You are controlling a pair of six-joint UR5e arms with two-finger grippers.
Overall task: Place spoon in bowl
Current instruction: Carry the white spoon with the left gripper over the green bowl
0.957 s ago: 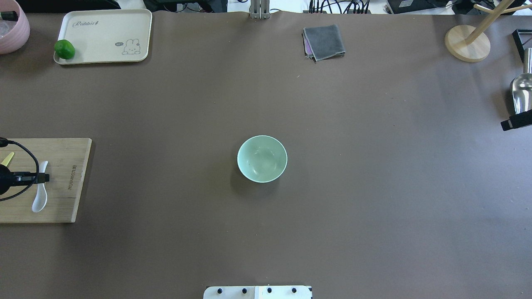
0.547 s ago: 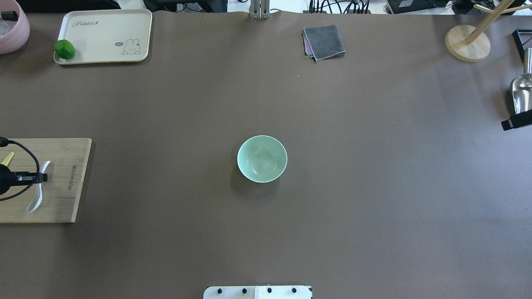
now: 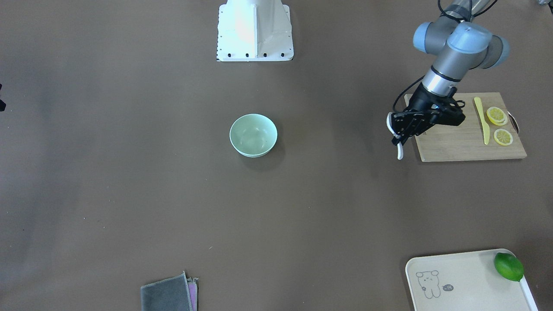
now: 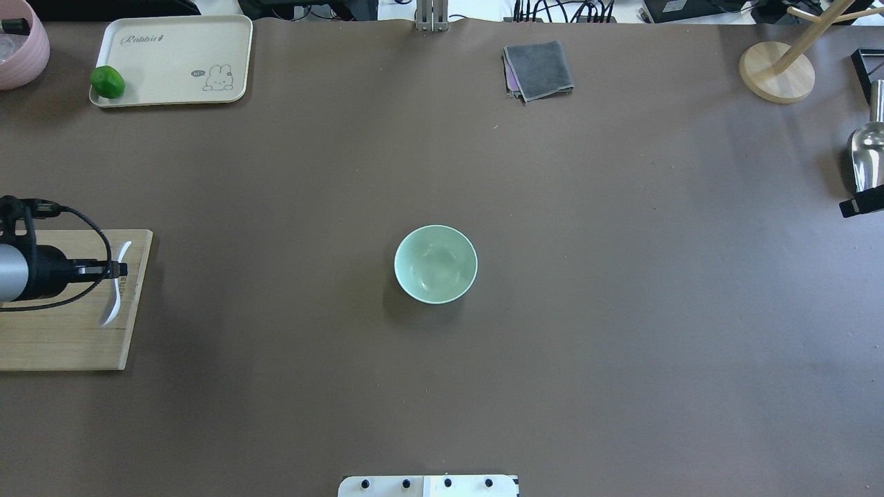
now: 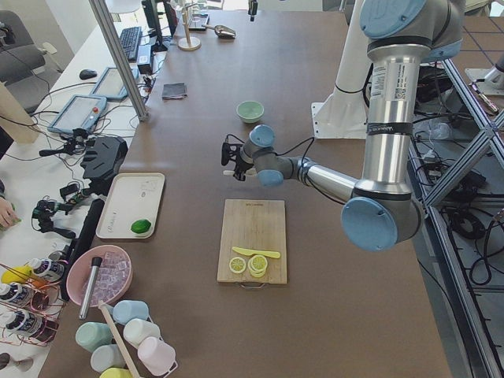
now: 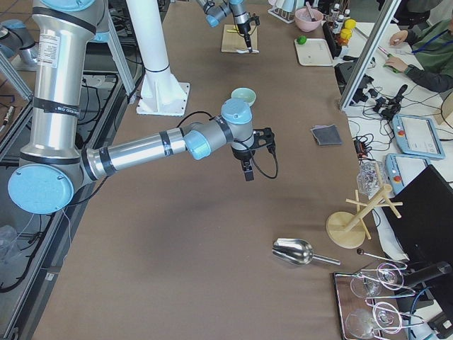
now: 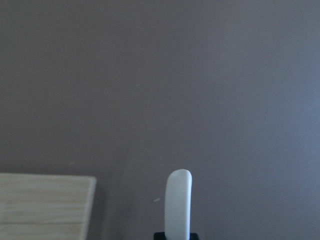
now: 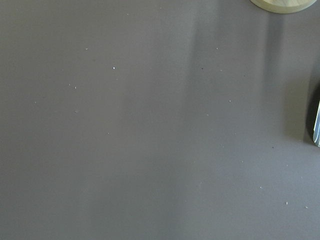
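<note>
The white spoon (image 4: 114, 293) hangs in my left gripper (image 4: 105, 269), which is shut on its handle and holds it above the right edge of the wooden cutting board (image 4: 69, 338). In the front-facing view the spoon (image 3: 400, 151) hangs past the board's edge. The left wrist view shows the spoon's handle end (image 7: 178, 202) over the brown table. The mint-green bowl (image 4: 435, 264) stands empty at the table's middle, well to the right of the spoon. Only a black sliver of my right gripper (image 4: 860, 202) shows at the right edge; I cannot tell whether it is open or shut.
A yellow knife (image 3: 481, 119) and lemon slices (image 3: 497, 115) lie on the board. A cream tray (image 4: 173, 59) with a lime (image 4: 107, 81) is at the back left, a grey cloth (image 4: 539, 69) at the back, and a metal scoop (image 4: 867, 155) and a wooden stand (image 4: 777, 72) at the right.
My left gripper has lifted the spoon off the cutting board and carried it right, toward the board's edge. The bowl and the right arm have not moved.
</note>
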